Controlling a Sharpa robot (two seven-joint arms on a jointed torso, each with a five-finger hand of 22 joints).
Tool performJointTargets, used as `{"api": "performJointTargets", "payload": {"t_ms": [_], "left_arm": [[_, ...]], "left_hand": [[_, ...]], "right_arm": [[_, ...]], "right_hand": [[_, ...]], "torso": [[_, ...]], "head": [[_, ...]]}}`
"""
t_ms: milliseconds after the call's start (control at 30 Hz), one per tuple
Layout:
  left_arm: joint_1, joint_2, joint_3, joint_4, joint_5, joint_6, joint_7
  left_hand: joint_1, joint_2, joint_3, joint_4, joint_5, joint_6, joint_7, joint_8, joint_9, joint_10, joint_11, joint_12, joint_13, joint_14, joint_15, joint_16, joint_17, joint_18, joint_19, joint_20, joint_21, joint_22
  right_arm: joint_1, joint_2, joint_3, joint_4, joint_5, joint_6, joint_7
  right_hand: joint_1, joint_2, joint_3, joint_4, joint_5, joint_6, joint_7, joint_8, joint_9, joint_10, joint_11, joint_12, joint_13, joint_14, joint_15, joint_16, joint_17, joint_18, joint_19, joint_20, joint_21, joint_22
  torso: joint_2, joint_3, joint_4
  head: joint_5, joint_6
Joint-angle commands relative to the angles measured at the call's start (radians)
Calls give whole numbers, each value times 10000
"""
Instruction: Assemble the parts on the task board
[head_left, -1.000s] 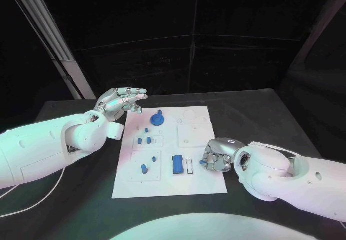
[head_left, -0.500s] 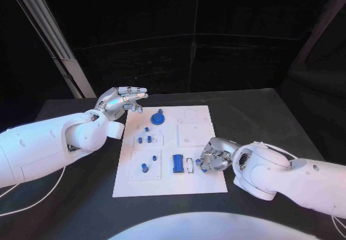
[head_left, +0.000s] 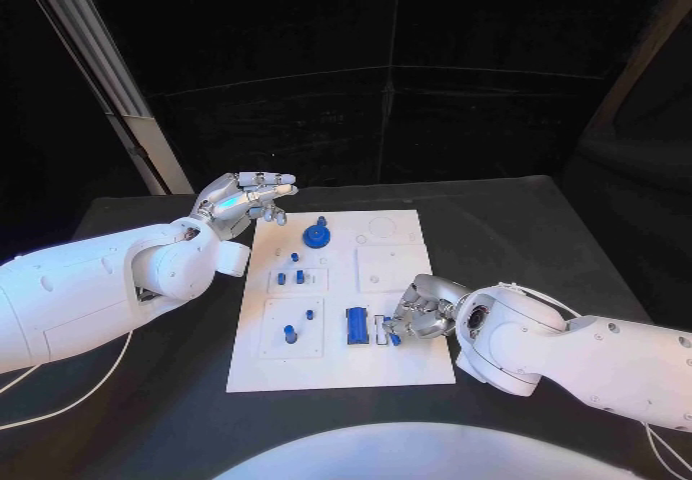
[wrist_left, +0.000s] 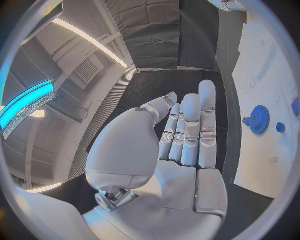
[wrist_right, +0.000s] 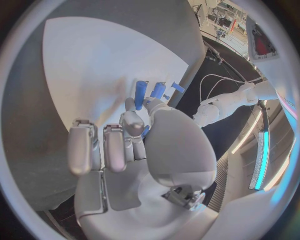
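Note:
The white task board lies lengthwise in the middle of the black table. On it are a blue gear, small blue pegs and a blue rectangular block. My right hand rests low over the board's right side, just right of the block. It pinches a small blue part at a narrow slot beside the block. The right wrist view shows that part between thumb and fingertip over the board. My left hand hovers empty at the board's far left corner, its fingers held straight, the gear beyond them.
Two more blue parts stand in a square recess at the board's near left. The right half of the board holds bare outlined recesses. A pale metal post rises behind the table's left corner. Black table surrounds the board.
My right hand has moved slightly left over the board with the small blue part, closer to the slot beside the blue block. The left hand has stayed put.

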Motion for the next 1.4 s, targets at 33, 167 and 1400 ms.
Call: {"api": "performJointTargets", "payload": {"t_ms": [33, 167, 1400], "left_arm": [[16, -1, 9, 21, 21, 129, 25], [16, 0, 9, 26, 21, 143, 19], [18, 14, 9, 12, 17, 148, 15]], "left_hand": [[-31, 72, -6, -67, 55, -72, 22, 62, -16, -39, -2, 62, -10, -94, -4, -15, -10, 139, -31, -19, -58, -10], [-31, 72, -6, -67, 55, -72, 22, 62, -16, -39, -2, 62, -10, -94, -4, -15, -10, 139, -31, -19, -58, -10], [-75, 75, -25, -54, 50, -93, 36, 66, -19, -61, 11, 78, -14, -98, 4, -6, -25, 134, -28, -15, -68, -17]], "right_arm": [[13, 67, 1, -33, -70, -253, -57], [13, 183, 2, -114, -128, -218, -69], [14, 559, 3, -442, -819, 855, -157]], "right_hand": [[-98, 7, -66, -9, -64, 86, -28, 60, 29, 31, -81, -19, 10, 629, -83, 23, 555, -108, 12, -53, 40, 12], [-123, 58, -118, -47, -69, 180, -76, 128, 93, 87, -119, 134, 119, 628, -112, 17, 549, -108, 15, -79, 39, 13], [-1135, 403, -1143, 76, -1350, 166, -86, 214, 385, 130, -123, -33, 60, 617, -126, -54, 493, -100, -2, -108, -26, -47]], "torso": [[-3, 11, -5], [-3, 4, -3], [-10, 18, -17]], "head": [[12, -5], [12, -17], [29, -35]]}}
